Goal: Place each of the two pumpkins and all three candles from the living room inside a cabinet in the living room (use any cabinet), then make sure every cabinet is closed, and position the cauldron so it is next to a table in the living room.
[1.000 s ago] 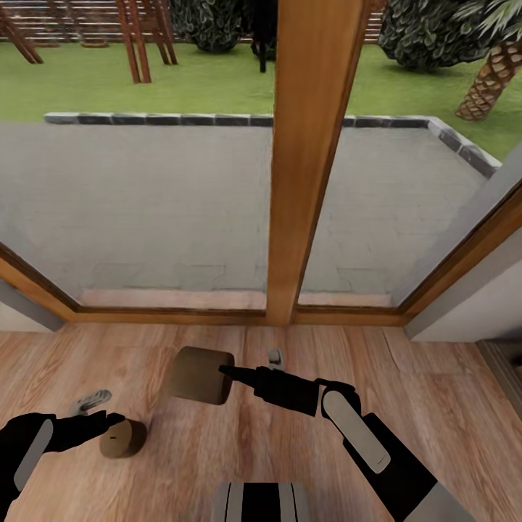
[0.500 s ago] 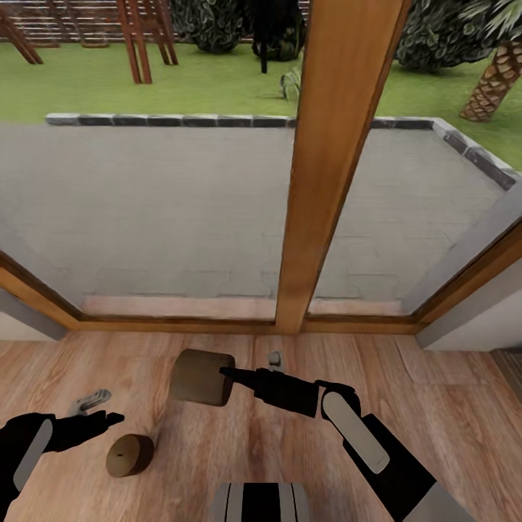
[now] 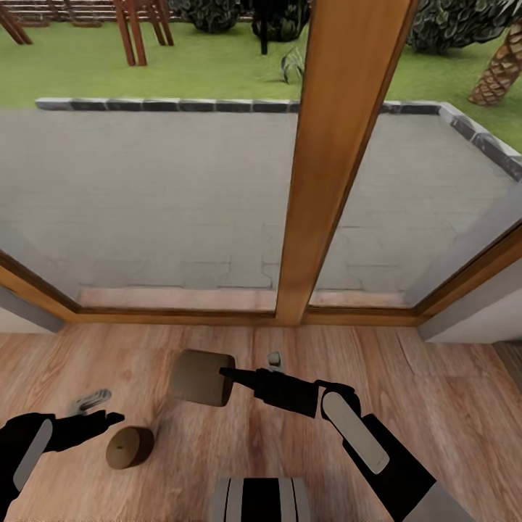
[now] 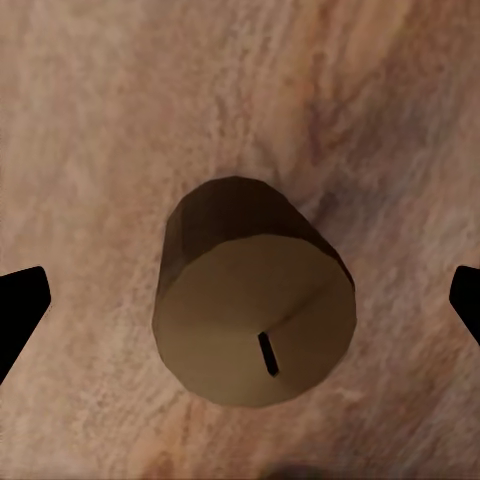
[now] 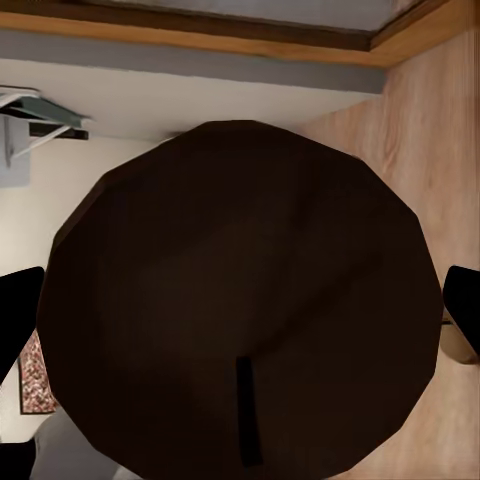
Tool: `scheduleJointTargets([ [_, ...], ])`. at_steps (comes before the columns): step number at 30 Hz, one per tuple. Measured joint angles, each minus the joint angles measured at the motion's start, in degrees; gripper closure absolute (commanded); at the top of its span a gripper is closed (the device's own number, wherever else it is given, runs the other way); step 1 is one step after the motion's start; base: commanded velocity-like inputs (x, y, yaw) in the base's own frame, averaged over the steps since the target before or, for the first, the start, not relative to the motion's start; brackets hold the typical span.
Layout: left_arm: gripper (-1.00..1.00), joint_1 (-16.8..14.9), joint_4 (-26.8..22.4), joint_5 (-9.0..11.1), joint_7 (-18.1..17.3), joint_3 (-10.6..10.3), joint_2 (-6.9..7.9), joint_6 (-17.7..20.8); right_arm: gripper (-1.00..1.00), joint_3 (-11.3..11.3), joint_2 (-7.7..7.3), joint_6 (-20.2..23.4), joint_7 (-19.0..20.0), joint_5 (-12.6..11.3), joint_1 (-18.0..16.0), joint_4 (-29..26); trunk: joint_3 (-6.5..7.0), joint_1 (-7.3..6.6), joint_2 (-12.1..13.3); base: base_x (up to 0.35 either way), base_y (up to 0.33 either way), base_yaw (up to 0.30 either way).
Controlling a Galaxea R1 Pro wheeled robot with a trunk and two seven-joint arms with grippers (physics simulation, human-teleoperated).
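A squat beige candle (image 3: pixel 201 377) hangs on its side above the wooden floor, with my right gripper (image 3: pixel 233 371) shut on it. In the right wrist view its dark end face (image 5: pixel 240 300) sits between the two fingertips. A second candle (image 3: pixel 129 447) stands on the floor just right of my left gripper (image 3: pixel 101 408), which is open and apart from it. The left wrist view looks down on this candle (image 4: pixel 255 300), wick up, with the fingertips spread wide on either side. The pumpkins, the cabinet, the cauldron and the table are out of view.
A floor-to-ceiling window with a thick wooden mullion (image 3: pixel 319 159) and a wooden sill closes the space straight ahead. A paved patio and lawn lie behind the glass. A white wall corner (image 3: pixel 464 322) juts in at the right. Plank floor (image 3: pixel 435 406) spreads around both arms.
The whole picture has shifted, so the camera moved. The floor candle touched my left fingertip a second ago and now stands a little apart from it. My right gripper still holds its candle.
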Motion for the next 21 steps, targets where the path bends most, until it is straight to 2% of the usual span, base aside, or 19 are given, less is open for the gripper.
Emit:
scheduleJointTargets([
  [6,-1.00,0.0,0.0,0.0,0.1,0.0,-0.03,-2.7,1.00,0.0,0.02,0.0,0.0,0.1,0.0,0.0,-1.33,0.15,-0.1,0.000,0.000,0.000],
  [21,-1.00,0.0,0.1,-0.1,0.1,-0.3,-0.43,-3.4,1.00,0.0,0.02,0.0,0.0,0.1,0.0,0.0,-4.65,0.54,-0.3,0.000,0.000,0.000],
])
